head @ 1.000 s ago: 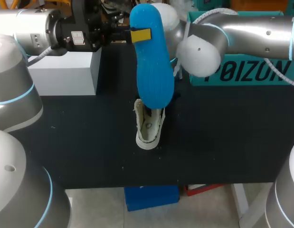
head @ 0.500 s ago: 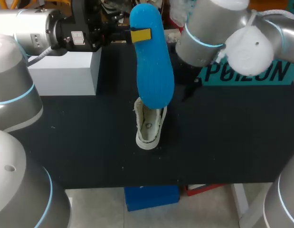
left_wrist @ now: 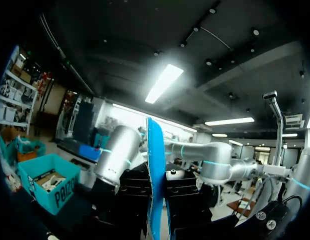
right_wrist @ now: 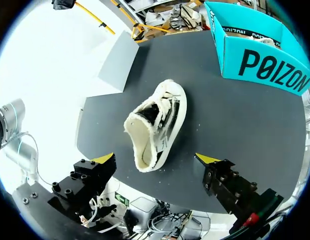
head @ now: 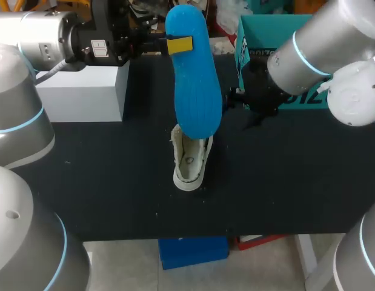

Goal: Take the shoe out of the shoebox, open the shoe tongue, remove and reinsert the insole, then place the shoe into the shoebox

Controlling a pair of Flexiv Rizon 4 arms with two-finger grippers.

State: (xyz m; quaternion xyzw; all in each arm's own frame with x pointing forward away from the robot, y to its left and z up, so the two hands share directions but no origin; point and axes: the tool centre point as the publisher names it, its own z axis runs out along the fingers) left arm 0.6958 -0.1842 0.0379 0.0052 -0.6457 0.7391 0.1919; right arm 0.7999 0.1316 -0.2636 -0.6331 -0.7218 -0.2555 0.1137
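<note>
- Blue insole (head: 194,79) hangs upright above white sneaker (head: 190,160), clamped in left gripper (head: 178,44).
- White sneaker lies on black table (head: 114,182), well apart from teal shoebox (right_wrist: 265,67).
- Right gripper (right_wrist: 156,159) is spread wide and holds nothing.

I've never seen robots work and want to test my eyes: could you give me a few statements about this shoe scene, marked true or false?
The blue insole is inside the shoe. False: the left pincer holds the insole in the air.
The shoe sits on the table, outside the shoebox. True.
The right pincer grips the shoe. False: it is open above the shoe, not touching it.
The shoebox is teal. True.
</note>
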